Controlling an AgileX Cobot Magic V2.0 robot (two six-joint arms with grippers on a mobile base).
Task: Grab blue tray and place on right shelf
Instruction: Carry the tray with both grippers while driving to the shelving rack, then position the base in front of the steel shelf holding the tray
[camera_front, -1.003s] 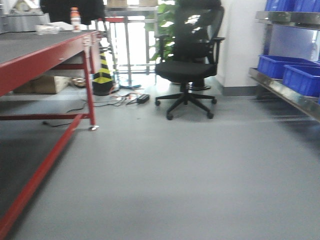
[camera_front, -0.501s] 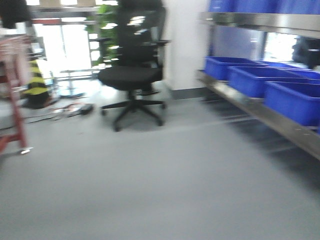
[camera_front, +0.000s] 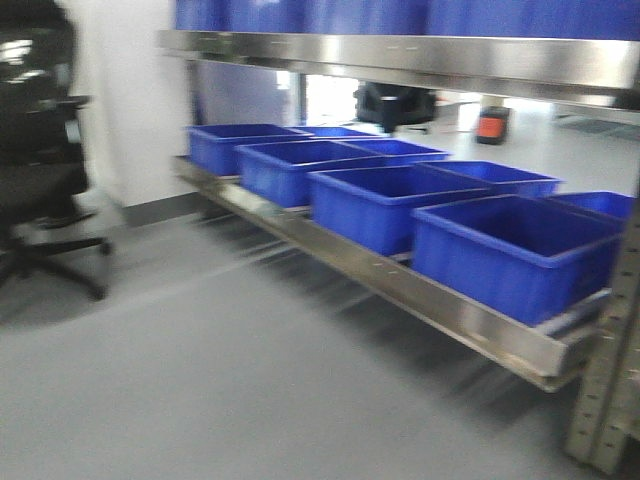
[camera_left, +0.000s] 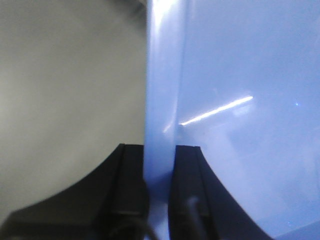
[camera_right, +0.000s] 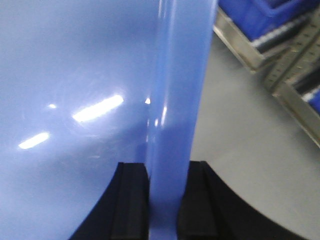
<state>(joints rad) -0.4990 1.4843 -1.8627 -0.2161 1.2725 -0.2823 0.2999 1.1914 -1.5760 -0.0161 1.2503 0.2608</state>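
Observation:
The glossy light-blue tray fills about half of each wrist view. My left gripper is shut on the tray's left rolled rim, with the tray's inside to its right. My right gripper is shut on the tray's right rim, with the tray's inside to its left. The tray hangs above the grey floor. The right shelf, a stainless steel rack, stands ahead and to the right in the front view, with an upper steel shelf above it. The tray and grippers do not show in the front view.
Several deep dark-blue bins fill the lower steel shelf. A perforated upright stands at its near right end. A black office chair is at the left. Part of the rack shows right of the tray in the right wrist view.
The front view has swung right: the red table and the cone left the frame, the chair slid to the left edge, and the steel rack with blue bins now fills the middle and right.

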